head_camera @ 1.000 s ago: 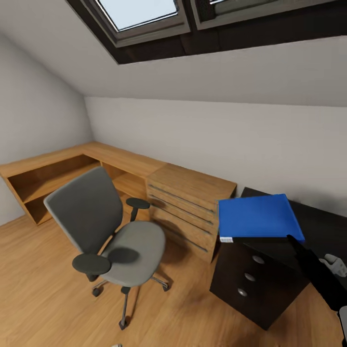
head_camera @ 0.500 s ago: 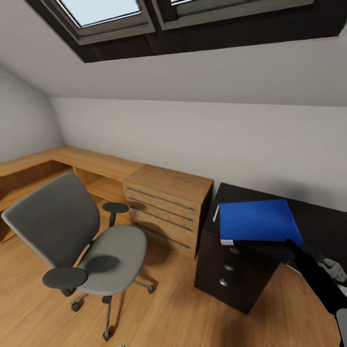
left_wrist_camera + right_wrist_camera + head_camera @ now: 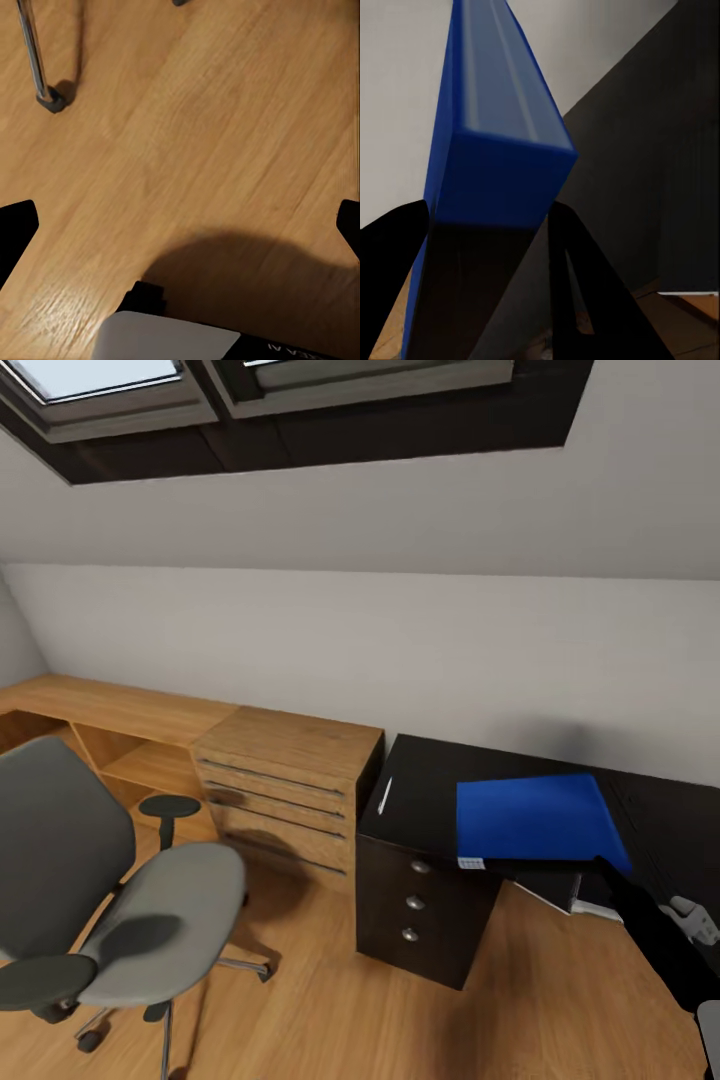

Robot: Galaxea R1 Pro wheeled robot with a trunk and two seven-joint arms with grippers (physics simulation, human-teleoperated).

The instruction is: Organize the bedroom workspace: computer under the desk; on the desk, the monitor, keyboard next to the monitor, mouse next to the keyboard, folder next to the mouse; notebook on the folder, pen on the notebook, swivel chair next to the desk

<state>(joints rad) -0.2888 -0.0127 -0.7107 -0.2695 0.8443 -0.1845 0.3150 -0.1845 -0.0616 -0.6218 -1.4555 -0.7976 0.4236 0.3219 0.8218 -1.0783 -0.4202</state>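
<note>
Now the right end effector (image 3: 487, 225) grips the folder (image 3: 535, 818), long edge across mid-right frame, hovering over the desk (image 3: 420, 795); left end effector (image 3: 180, 225) spread empty.

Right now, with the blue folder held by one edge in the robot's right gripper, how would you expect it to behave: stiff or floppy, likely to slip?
The folder probably handles as stiff: gripped at one corner by the right gripper, it stays flat with no visible sag above the desk. Its smooth, glossy faces suggest it could slip or pivot. It looks thick and boxy, so perhaps weighty for such an off-centre hold.
</note>
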